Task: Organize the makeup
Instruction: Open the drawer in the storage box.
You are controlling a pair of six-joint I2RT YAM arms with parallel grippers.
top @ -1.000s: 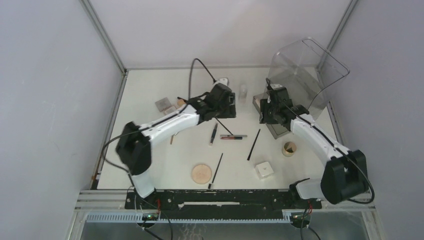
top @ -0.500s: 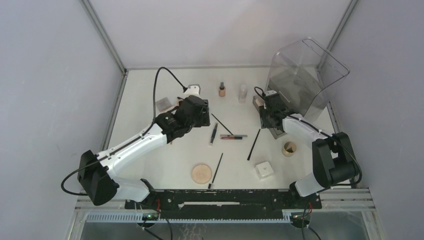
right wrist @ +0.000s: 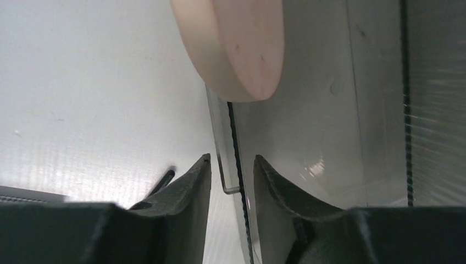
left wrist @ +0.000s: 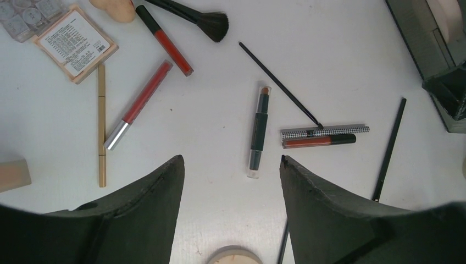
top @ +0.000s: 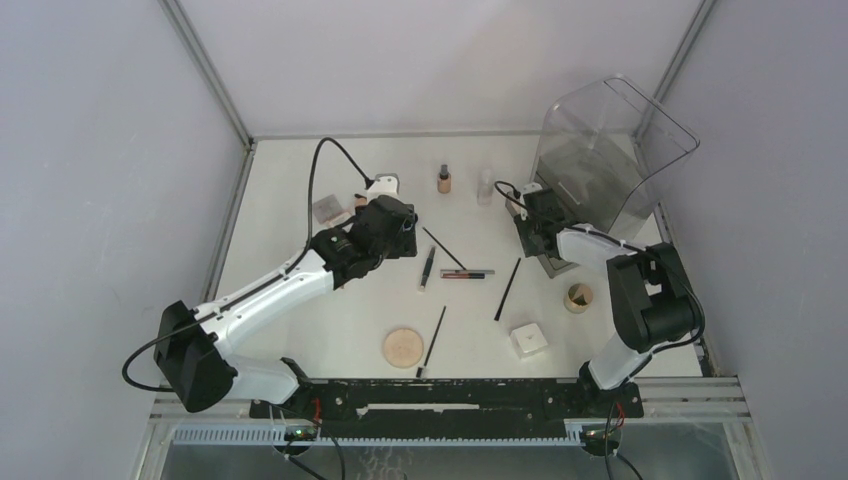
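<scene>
Left gripper: fingers spread wide with nothing between them, hanging over the white table, left of centre in the top view. In its wrist view a two-ended dark stick lies just above the gap. To its right a checked tube and a red gloss lie side by side, touching, and the end of a thin black brush meets the tube. Upper left: dark-capped lip stick, silver-capped lip stick, fan brush, tan compact, tan pencil. Right gripper: fingers narrow but not closed, astride the thin edge of the grey tray, with no pad contact visible. A round tan puff sits at top centre of that view, over the tray's edge. In the top view the tray sits beside the clear bin, upper right. A flat puff and a white box lie lower centre.
</scene>
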